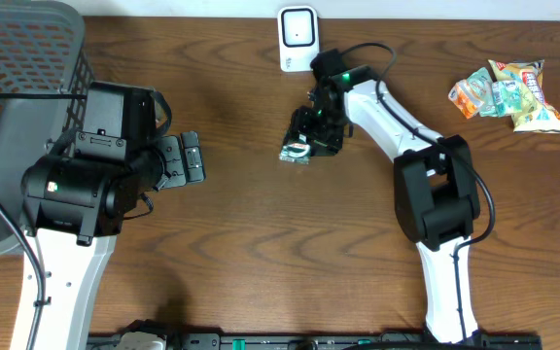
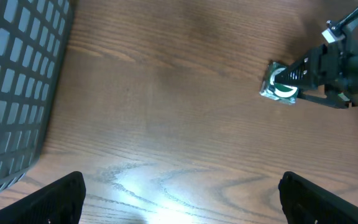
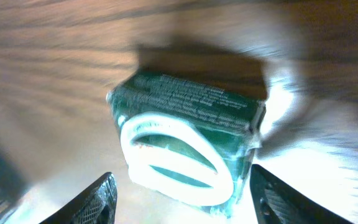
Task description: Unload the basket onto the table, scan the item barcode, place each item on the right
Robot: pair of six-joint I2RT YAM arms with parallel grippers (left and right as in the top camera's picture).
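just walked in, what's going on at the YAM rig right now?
The right pincer is still part open around a small green packet on the wooden table, just short of the white scanner at the far edge. The right wrist view is blurred, so no barcode can be made out. The left pincer hangs wide open and empty beside the grey basket. A few more snack packets lie at the far right.
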